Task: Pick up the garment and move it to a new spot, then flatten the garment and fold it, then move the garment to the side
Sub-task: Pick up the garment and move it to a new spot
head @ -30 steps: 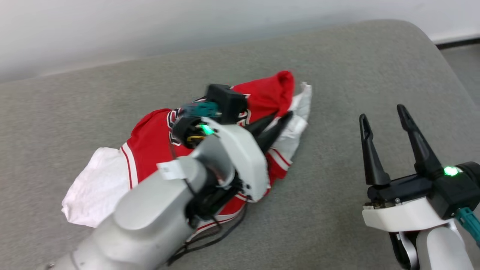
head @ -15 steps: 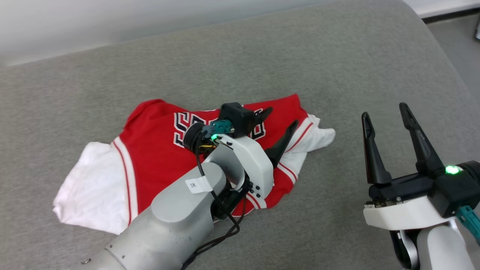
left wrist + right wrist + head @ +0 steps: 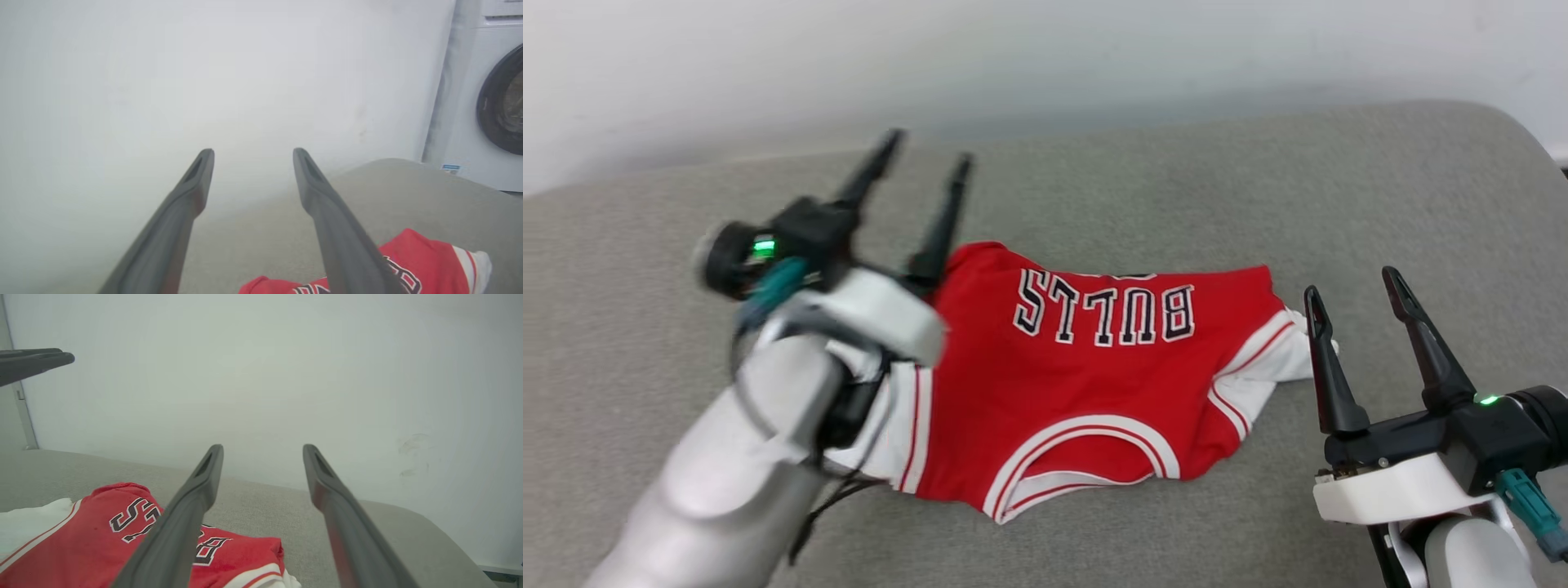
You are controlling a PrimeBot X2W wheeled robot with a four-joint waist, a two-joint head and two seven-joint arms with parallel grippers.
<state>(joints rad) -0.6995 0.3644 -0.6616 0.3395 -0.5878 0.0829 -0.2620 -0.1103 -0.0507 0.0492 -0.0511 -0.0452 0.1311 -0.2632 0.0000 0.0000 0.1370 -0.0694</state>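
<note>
- Left gripper (image 3: 929, 147): fingers spread wide, nothing between them, hanging above the grey cushion (image 3: 1176, 180) and pointing toward the wall.
- The garment (image 3: 1086, 384) lies on the cushion just right of and below that gripper, between both grippers. Its red body faces up, the "BULLS" lettering shows, and its edges are rumpled.
- Right gripper (image 3: 1350, 284): fingers spread and empty, the inner one just beside the garment's edge.
- My reading: flattening is in hand. Next, each gripper needs to drop to an edge and draw it outward.
- Washing machine (image 3: 482, 122), far right of the left gripper's fingers: I cannot tell what is in it.
</note>
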